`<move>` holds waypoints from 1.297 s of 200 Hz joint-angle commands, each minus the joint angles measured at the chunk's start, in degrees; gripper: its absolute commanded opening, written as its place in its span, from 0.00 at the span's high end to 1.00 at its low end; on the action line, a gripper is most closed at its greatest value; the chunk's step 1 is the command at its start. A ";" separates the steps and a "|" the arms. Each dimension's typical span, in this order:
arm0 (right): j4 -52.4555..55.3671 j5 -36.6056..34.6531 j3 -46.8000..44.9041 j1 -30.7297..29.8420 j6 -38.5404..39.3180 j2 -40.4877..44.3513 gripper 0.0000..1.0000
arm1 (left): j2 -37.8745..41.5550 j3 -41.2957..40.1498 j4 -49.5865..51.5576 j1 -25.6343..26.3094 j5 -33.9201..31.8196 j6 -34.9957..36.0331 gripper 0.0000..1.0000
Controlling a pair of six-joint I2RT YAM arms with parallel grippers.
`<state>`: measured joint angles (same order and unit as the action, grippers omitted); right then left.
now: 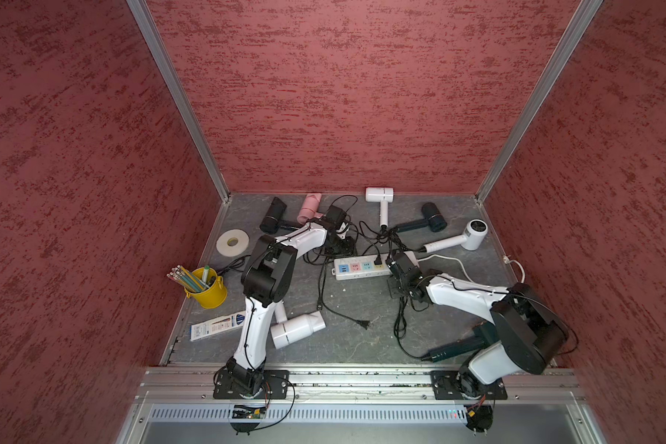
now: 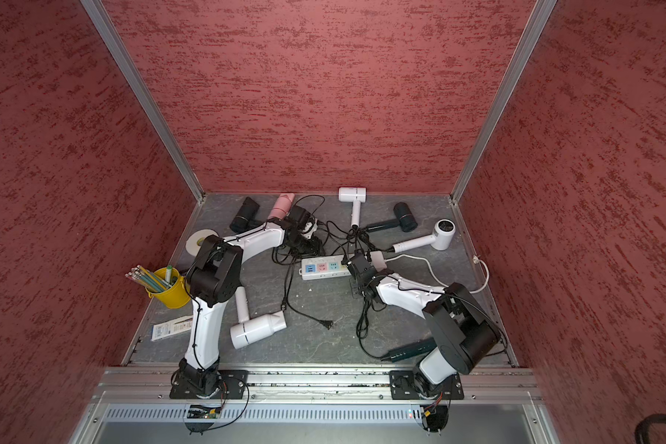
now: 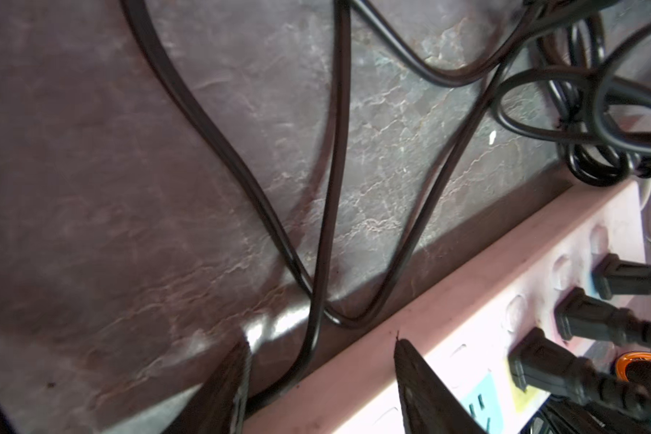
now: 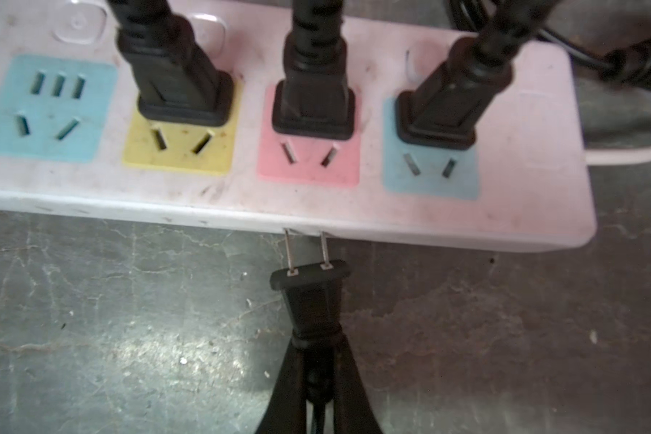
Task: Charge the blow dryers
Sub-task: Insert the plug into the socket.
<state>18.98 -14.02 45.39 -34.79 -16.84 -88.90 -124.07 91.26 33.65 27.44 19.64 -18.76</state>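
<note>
Several blow dryers lie on the grey table: a pink one (image 1: 310,207), a black one (image 1: 273,215), a white one (image 1: 379,196) at the back and a white one (image 1: 297,328) near the front. The white power strip (image 4: 504,210) has three black plugs in its yellow, pink and blue sockets. My right gripper (image 4: 316,338) is shut on a black plug (image 4: 311,297), whose prongs touch the strip's near side edge. My left gripper (image 3: 322,345) stands open over the strip's far edge (image 3: 466,285), with a black cord (image 3: 309,353) running between its fingers.
A yellow bucket of pencils (image 1: 206,288), a tape roll (image 1: 232,242) and a pencil box (image 1: 216,326) sit at the left. A loose plug (image 1: 364,325) lies at mid-table. Tangled black cords (image 1: 373,234) lie behind the strip. Red walls enclose three sides.
</note>
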 commanded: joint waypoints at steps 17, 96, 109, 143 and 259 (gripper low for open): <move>-1.11 1.16 1.75 1.20 2.40 -0.85 1.00 | 0.83 -5.81 0.18 1.46 3.52 -1.49 0.38; -0.67 2.79 3.07 2.51 2.60 -3.39 1.00 | 2.08 -6.54 0.54 1.89 4.65 0.35 0.38; -1.83 3.07 2.73 2.86 3.22 -2.56 1.00 | 1.84 -6.45 0.54 1.91 5.09 0.70 0.38; -4.26 3.44 1.81 3.97 7.36 -0.71 1.00 | 1.46 -6.24 0.79 1.91 5.26 1.41 0.38; -9.95 0.52 -2.85 4.64 21.05 3.38 1.00 | 1.82 -6.02 1.16 0.60 6.43 3.01 0.38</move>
<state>14.70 -11.11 42.11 -30.48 1.34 -86.96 -121.64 86.46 31.09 28.27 25.06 -16.84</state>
